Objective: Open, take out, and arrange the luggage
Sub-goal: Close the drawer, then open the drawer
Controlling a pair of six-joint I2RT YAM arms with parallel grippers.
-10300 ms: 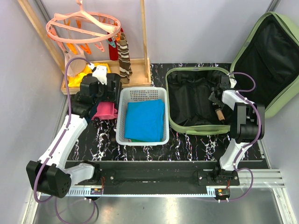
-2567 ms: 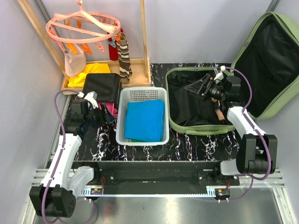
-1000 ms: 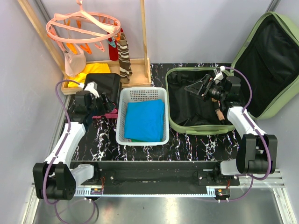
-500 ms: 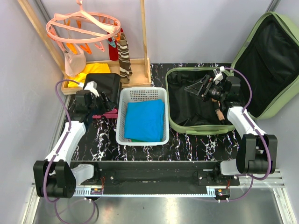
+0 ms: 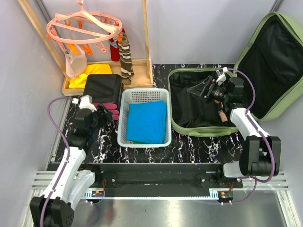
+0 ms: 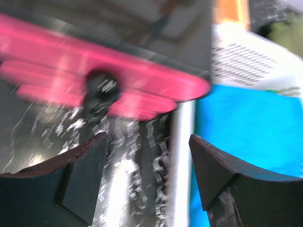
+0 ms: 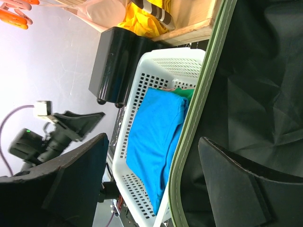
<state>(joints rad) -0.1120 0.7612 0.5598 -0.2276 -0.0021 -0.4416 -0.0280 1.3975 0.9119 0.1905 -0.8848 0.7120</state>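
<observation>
Open light-green suitcase lies at the table's right, directly under the right gripper, jaws wide and empty (left gripper, likewise spread empty, sits beyond the white basket).

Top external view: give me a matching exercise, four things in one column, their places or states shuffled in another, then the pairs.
1 luggage
2 white basket
3 black case
4 right hand

A holds a blue cloth
B open, above the luggage
C lid swung open
D left of the white basket

Pairs: 1-C, 2-A, 3-D, 4-B
</observation>
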